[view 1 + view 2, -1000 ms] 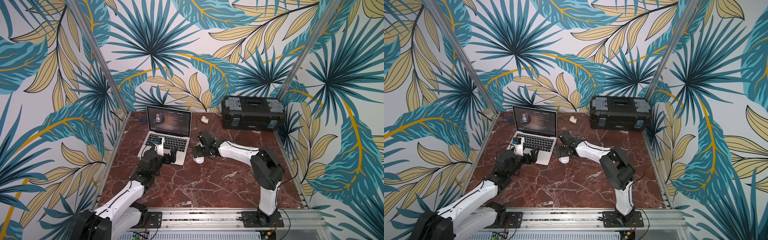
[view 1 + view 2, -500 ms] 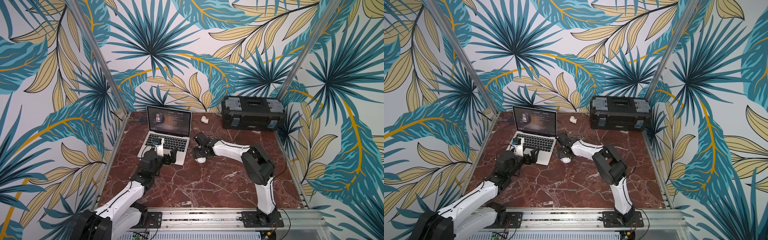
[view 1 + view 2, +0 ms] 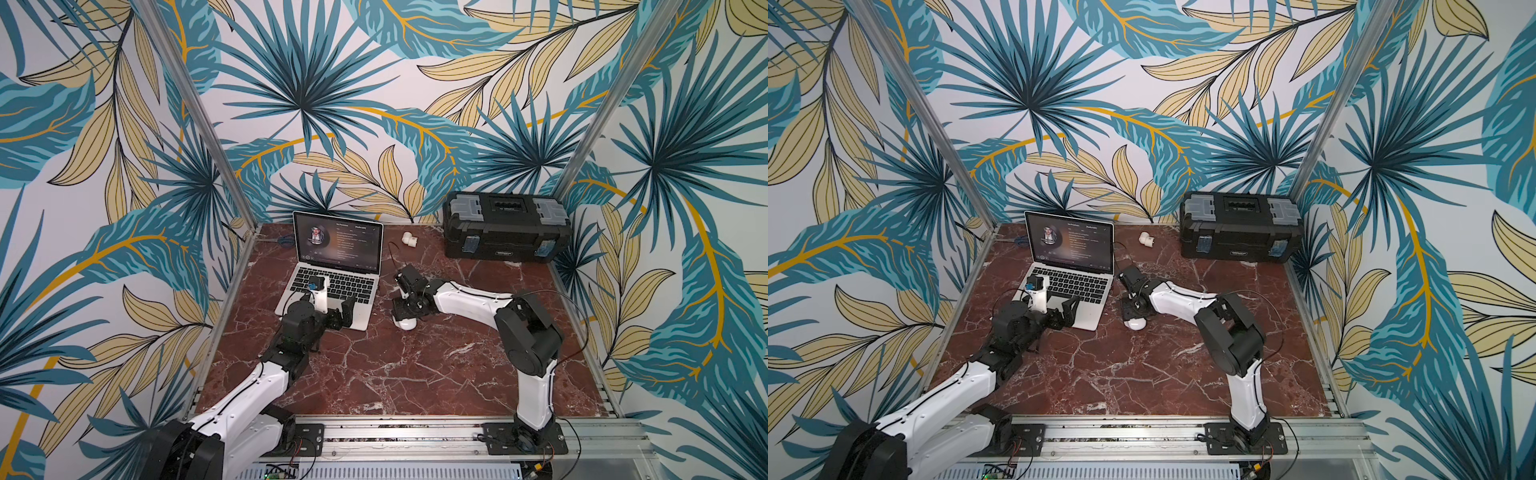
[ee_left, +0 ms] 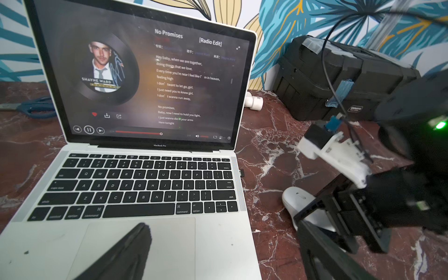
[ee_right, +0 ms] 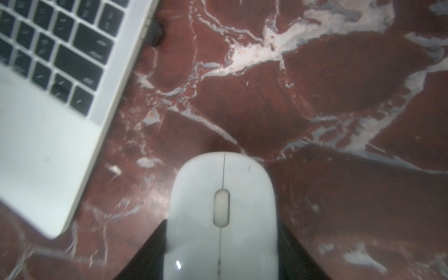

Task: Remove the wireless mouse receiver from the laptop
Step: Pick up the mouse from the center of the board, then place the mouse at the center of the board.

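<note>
The laptop (image 3: pixel 353 286) stands open at the back left of the marble table (image 3: pixel 395 374), with its screen facing the front rail. The receiver (image 4: pixel 241 172) is a small black stub plugged into the laptop's right edge, about level with the upper key rows. In the right wrist view it (image 5: pixel 155 34) shows as a dark nub against the pale edge, with bare marble beside it.

The left gripper (image 4: pixel 221 226) hangs well above the laptop's front right corner, its jaws spread wide and holding nothing. One finger (image 4: pixel 126 252) lies over the trackpad. The other is past the laptop's right edge, over the table.

The right gripper (image 3: pixel 405 309) points down at the white mouse (image 5: pixel 221 184), which sits just right of the laptop's front right corner and apart from it. The gripper's black fingers (image 5: pixel 150 254) lie along both long sides of the mouse with no gap showing, so the jaws are pinching it. The receiver is farther back along the laptop's edge than the mouse. A narrow strip of table runs between that edge and the mouse.

A black toolbox (image 3: pixel 505 232) stands against the back wall on the right, well apart from the laptop. A small white pipe fitting (image 3: pixel 407 238) lies between the two, near the wall. In both top views the front half of the table, between the two arms and the rail, is open marble. The strip along the right wall is bare too. The laptop's left edge runs close to the left frame.
</note>
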Controlling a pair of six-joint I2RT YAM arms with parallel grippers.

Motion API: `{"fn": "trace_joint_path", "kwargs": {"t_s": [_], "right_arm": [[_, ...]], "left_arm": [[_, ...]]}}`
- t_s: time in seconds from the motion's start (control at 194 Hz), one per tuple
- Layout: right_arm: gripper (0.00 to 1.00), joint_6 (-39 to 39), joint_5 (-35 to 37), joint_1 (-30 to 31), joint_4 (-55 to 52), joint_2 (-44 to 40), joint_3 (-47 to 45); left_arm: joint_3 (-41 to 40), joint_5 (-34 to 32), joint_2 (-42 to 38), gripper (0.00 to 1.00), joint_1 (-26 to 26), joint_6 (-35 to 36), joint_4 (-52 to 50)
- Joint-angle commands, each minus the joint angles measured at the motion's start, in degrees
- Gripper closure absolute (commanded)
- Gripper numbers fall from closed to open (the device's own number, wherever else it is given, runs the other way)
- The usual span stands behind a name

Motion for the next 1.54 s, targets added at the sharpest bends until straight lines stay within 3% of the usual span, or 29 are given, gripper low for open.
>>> {"fn": "trace_joint_path", "kwargs": {"t_s": [0.0, 0.098, 0.175, 0.288, 0.391, 0.735, 0.91, 1.018, 1.111, 1.471, 1.538], "right_arm": [[0.54, -5.0, -18.4, -5.4, 0.2, -11.0, -1.9], [0.54, -3.8, -38.8, -12.4, 2.0, -16.9, -4.5], [0.51, -4.1, -50.9, -14.3, 3.2, -19.8, -5.6], [0.51, 1.7, -63.4, -13.8, 8.5, -21.0, -6.4], [0.51, 4.6, -68.3, -12.1, 14.4, -21.7, -8.3], [0.51, 2.9, -72.8, -5.7, 12.8, -17.4, -6.9], [0.52, 3.2, -74.2, -4.5, 13.1, -14.2, -5.6], [0.52, 5.9, -74.1, -4.4, 16.2, -13.3, -5.1], [0.52, 7.7, -74.1, -4.3, 17.8, -12.3, -4.3], [0.53, 13.3, -70.8, -5.6, 21.1, -10.3, -2.2], [0.53, 14.8, -70.1, -6.1, 21.8, -10.2, -1.6]], "left_arm": [[0.9, 12.2, -0.6, 0.00, -0.2, 10.1, 6.4], [-3.6, 27.3, -0.5, 0.00, -0.1, 15.8, 21.6], [-5.9, 33.0, 1.4, 0.00, -0.1, 15.7, 33.5], [-0.4, 41.6, 4.2, 0.00, -0.5, 15.9, 29.1], [1.9, 44.7, 4.9, 0.00, -1.8, 16.0, 29.3], [5.4, 45.8, 4.3, 0.00, -4.8, 21.3, 23.0], [5.1, 46.1, 4.9, 0.02, -5.1, 20.7, 25.1], [6.1, 47.1, 5.3, 0.13, -5.6, 21.7, 22.8], [6.3, 47.8, 5.7, 0.31, -6.1, 21.8, 22.6], [6.2, 46.5, 3.4, 0.63, -6.2, 22.3, 19.1], [6.3, 46.0, 2.9, 0.77, -6.2, 22.1, 17.7]]}}
